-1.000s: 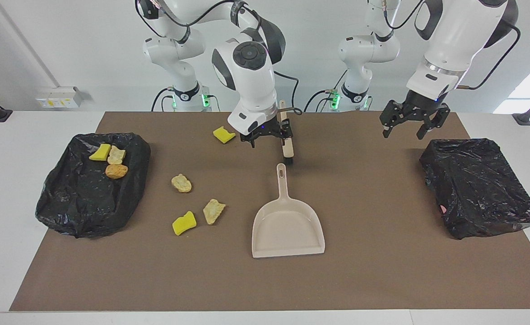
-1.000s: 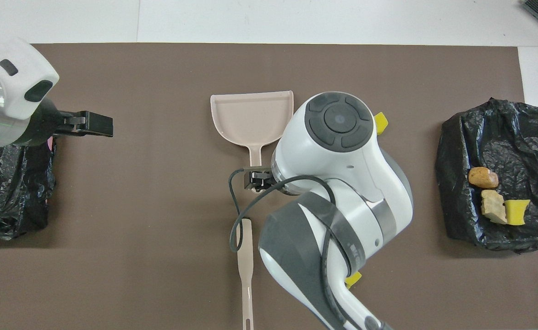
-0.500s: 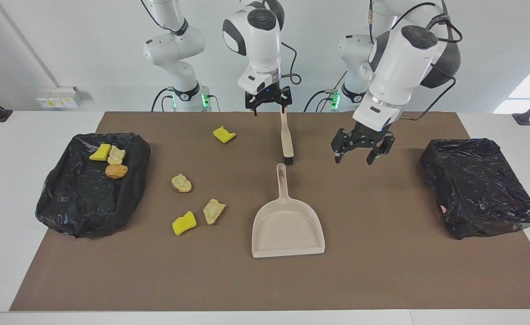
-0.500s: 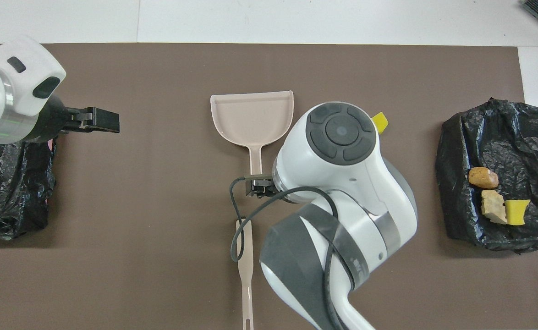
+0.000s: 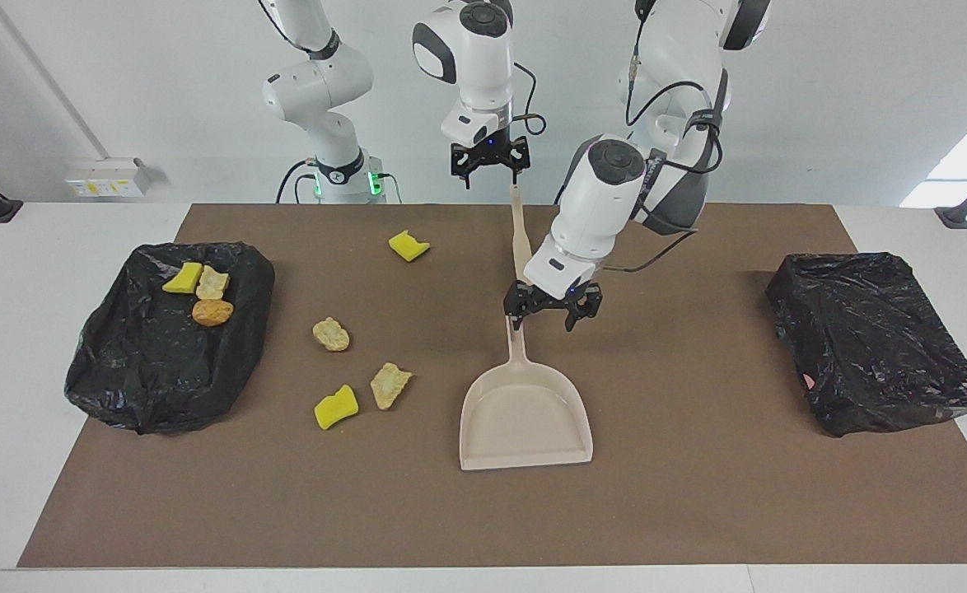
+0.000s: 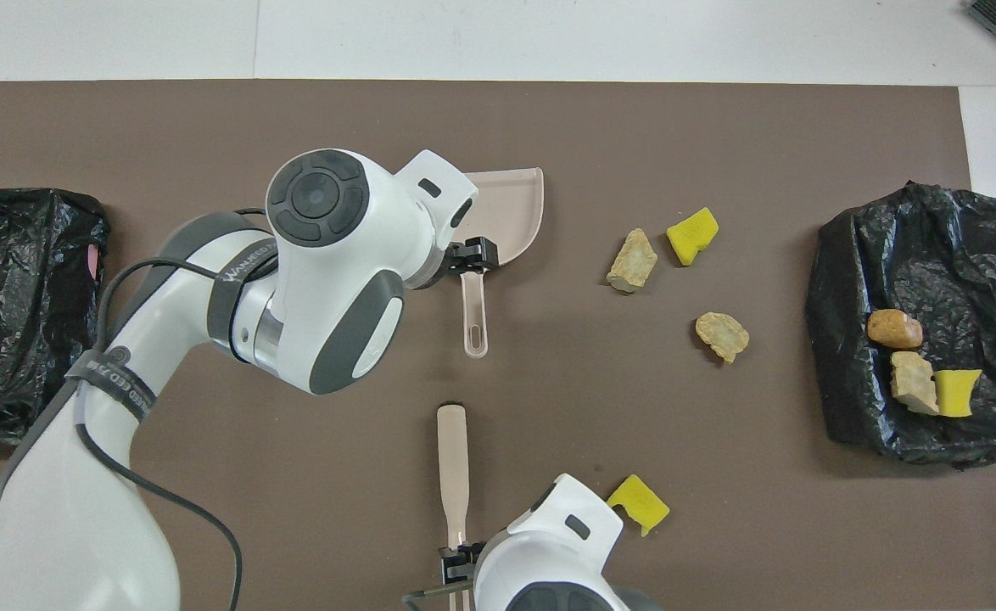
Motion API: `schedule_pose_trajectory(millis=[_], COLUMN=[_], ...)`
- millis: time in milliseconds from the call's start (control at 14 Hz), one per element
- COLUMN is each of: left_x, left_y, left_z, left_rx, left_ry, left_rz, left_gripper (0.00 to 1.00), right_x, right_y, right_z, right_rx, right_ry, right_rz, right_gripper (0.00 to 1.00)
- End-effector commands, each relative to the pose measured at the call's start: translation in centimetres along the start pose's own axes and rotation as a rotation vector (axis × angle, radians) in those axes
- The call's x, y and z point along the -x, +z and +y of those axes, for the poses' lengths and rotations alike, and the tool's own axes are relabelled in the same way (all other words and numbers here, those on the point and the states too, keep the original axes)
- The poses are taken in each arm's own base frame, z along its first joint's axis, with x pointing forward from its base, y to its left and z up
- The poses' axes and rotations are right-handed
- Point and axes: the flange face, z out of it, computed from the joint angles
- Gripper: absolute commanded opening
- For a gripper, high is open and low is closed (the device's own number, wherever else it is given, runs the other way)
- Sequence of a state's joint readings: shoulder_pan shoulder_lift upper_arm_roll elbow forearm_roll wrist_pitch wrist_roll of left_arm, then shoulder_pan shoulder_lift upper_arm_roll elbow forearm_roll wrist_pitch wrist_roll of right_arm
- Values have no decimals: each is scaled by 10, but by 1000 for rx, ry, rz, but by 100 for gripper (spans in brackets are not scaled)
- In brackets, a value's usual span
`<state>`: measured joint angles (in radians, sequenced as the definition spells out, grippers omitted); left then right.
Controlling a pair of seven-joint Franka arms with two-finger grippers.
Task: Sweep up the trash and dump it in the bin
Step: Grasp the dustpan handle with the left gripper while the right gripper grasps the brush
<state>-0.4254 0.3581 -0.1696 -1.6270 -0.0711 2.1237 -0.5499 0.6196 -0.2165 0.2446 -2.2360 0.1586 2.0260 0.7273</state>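
Fingertips of the right gripper (image 5: 490, 177) are standing apart with nothing between them, and those of the left gripper (image 5: 544, 319) are likewise spread and holding nothing.

Reading the mat (image 5: 698, 511) in the facing view as a dial, with 12 o'clock toward the robots: at 9 o'clock a black bag (image 5: 154, 362) is carrying 3 pieces of trash (image 5: 212, 312) on its top. Between 9 and 11 o'clock 4 more pieces are lying loose on the mat: 1 yellow chunk (image 5: 408, 245) near 11, and 2 tan lumps and 1 yellow chunk clustered near 9. At 12 o'clock the right gripper is hovering high over the handle end of the brush (image 5: 519, 239), which is lying flat. At the centre the left gripper is hanging high over the handle of the dustpan (image 5: 525, 412); the pan's mouth is pointing to 6 o'clock. At 3 o'clock a second black bag (image 5: 871, 338) is sitting with no trash on it.

Judging by the facing view, the left gripper is sitting off-centre, with 1 finger roughly over the handle. Closing from there could shove the handle sideways and swivel the pan. The brush head is lying just beside that handle's end, so a careless descent could knock it too.
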Motion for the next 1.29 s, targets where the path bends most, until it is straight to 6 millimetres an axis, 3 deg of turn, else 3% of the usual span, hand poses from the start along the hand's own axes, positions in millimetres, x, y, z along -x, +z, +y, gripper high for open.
schedule_pose_trajectory(millis=[0,143,357,643,857,929,1000,1071,1214], left_x=[21,28,38,40,47,46,45,45,38], left_y=[20,32,59,63,73,71,70,70,65], left_z=[12,12,25,27,25,25,25,24,20], left_rx=[-15,-25,-32,-33,-47,-44,-42,-44,-41], left_ry=[30,37,58,66,70,68,58,53,45], left_rz=[-22,-39,-56,-60,-82,-77,-80,-83,-75], left_gripper=[100,100,100,100,93,77,37,5,0], right_x=[17,17,25,39,39,40,39,40,40], right_y=[27,36,66,116,122,123,124,125,126], right_z=[-6,-9,-37,-66,-66,-65,-64,-63,-62], right_rx=[-32,-33,-61,-65,-48,-46,-43,-39,-34], right_ry=[35,54,70,74,66,66,68,66,65], right_rz=[13,11,21,29,35,32,30,28,24], right_gripper=[100,100,100,100,100,100,98,92,68])
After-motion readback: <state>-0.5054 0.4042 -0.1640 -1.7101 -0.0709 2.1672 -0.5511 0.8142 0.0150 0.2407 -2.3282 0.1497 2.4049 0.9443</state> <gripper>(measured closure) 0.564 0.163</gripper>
